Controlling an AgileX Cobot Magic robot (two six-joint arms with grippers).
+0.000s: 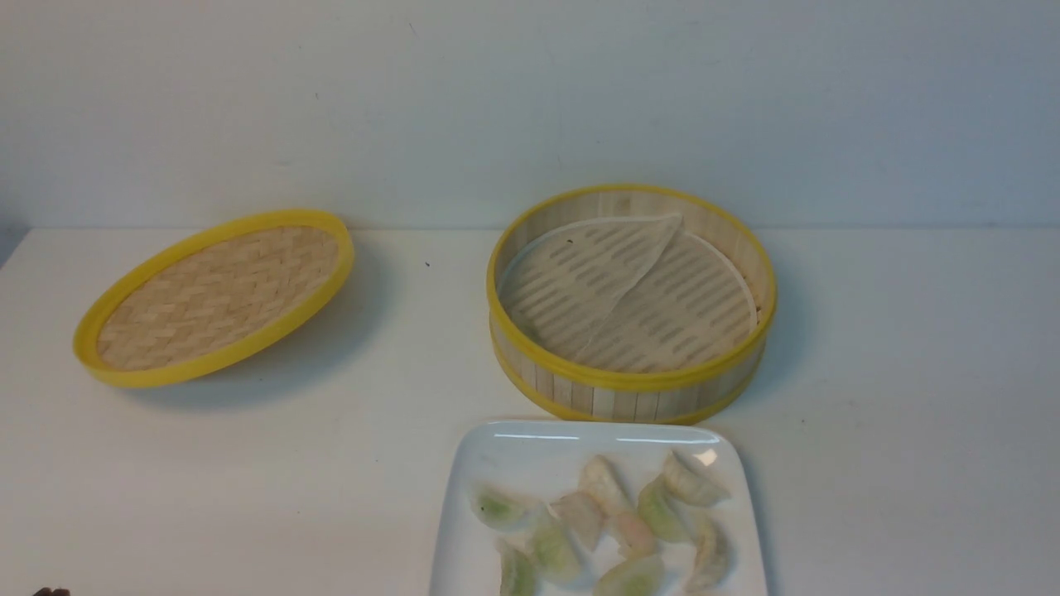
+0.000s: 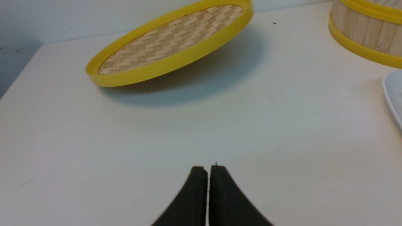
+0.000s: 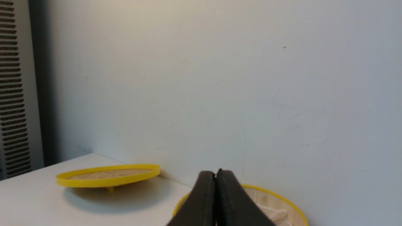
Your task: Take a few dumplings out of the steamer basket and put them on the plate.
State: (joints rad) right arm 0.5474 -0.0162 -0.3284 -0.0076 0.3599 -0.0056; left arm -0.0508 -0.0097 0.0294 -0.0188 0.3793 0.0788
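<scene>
The steamer basket (image 1: 633,389) stands at the back centre; its whitish liner (image 1: 617,290) is folded over and no dumplings show inside. In front of it lies the white plate (image 1: 505,451) with several dumplings (image 1: 603,483) spread over it. The basket's wall (image 2: 366,29) and the plate's edge (image 2: 394,94) show in the left wrist view. My left gripper (image 2: 208,168) is shut and empty above bare table near the front left. My right gripper (image 3: 215,172) is shut and empty, with the basket's rim (image 3: 284,199) just beyond it. Neither gripper shows in the front view.
The flat woven lid (image 1: 217,296) rests tilted on the table at the back left, also seen as the lid (image 2: 171,40) ahead of my left gripper and the lid (image 3: 108,175) in the right wrist view. A pale wall rises behind the table.
</scene>
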